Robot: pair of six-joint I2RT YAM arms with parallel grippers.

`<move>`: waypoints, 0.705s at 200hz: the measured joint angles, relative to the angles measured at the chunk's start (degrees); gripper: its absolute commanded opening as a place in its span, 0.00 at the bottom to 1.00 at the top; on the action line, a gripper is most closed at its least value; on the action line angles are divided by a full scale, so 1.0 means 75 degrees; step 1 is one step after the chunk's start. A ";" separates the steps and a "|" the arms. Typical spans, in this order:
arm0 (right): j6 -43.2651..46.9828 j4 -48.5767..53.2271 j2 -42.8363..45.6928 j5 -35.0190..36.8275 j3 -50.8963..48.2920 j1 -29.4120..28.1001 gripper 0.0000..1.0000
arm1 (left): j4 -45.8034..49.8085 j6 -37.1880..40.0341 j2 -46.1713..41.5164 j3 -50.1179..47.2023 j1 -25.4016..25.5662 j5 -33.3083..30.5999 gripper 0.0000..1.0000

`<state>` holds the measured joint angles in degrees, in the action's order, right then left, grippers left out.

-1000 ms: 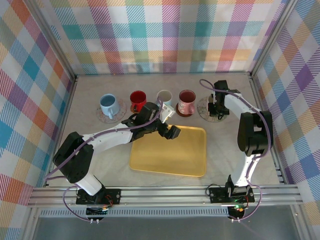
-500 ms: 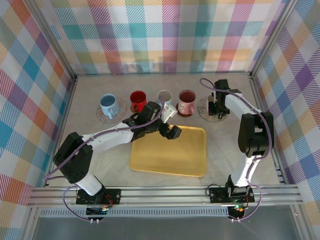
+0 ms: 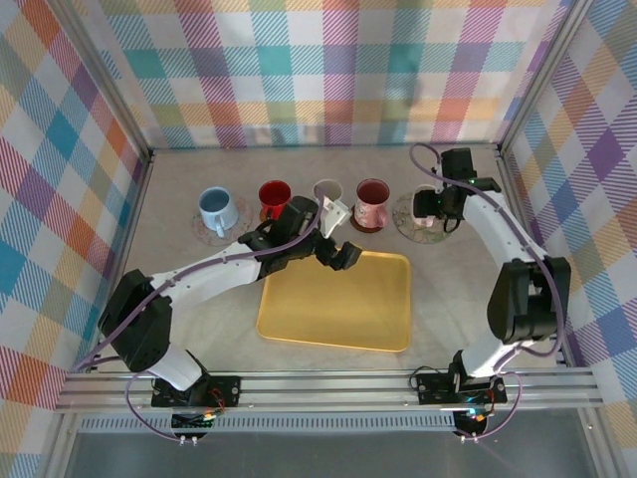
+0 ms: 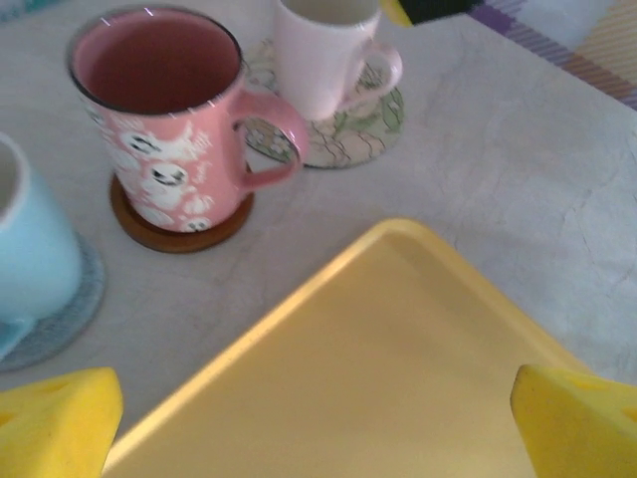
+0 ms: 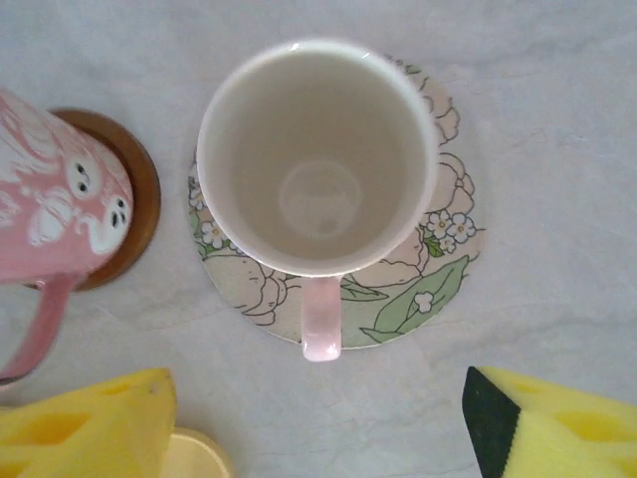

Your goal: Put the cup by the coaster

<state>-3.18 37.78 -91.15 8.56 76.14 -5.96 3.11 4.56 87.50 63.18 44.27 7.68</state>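
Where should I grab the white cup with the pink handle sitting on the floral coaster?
Probably the rim wall, from straight above: the white cup stands upright, mouth open. Pinch the side away from the pink ghost mug, clear of the handle.

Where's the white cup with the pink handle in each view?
Top external: the white cup is at the right end of the mug row, on the floral coaster.
Left wrist: top centre, cut off by the upper edge, standing on the same coaster.
Right wrist: centre of the picture, seen from straight above, handle pointing down.
Shared landmark: the pink ghost-print mug next to it.
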 measured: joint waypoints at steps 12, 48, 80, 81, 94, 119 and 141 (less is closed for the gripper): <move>-0.0009 -0.0064 0.0344 0.0029 -0.0093 0.0000 1.00 | 0.0003 0.0000 -0.0221 0.0003 0.0000 -0.0271 1.00; 0.0277 -0.0568 0.1483 -0.0146 -0.0697 0.0000 0.99 | 0.0000 0.0000 -0.0968 0.0000 0.0000 -0.1463 1.00; 0.0676 -0.1687 0.2967 -0.0810 -0.2119 0.0000 0.99 | -0.0070 0.0087 -0.1830 -0.0198 -0.0015 -0.2559 1.00; 0.0685 -0.1716 0.2996 -0.0828 -0.2154 0.0000 0.99 | -0.0073 0.0090 -0.1874 -0.0221 -0.0015 -0.2600 1.00; 0.0772 -0.2212 0.3564 -0.1172 -0.2728 0.0000 0.99 | -0.0163 0.0143 -0.2326 -0.0475 -0.0050 -0.2967 1.00; 0.0726 -0.3369 0.4523 -0.1906 -0.3821 0.0000 0.99 | -0.0280 0.0198 -0.3174 -0.1023 -0.0265 -0.3558 1.00; 0.0551 -0.4334 0.5045 -0.2331 -0.4607 0.0000 0.99 | -0.0291 0.0224 -0.3774 -0.1475 -0.0560 -0.4062 1.00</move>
<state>0.95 5.28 -53.32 -8.93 41.58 -5.96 0.93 6.24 59.20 52.12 40.07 -22.79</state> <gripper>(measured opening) 0.987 0.997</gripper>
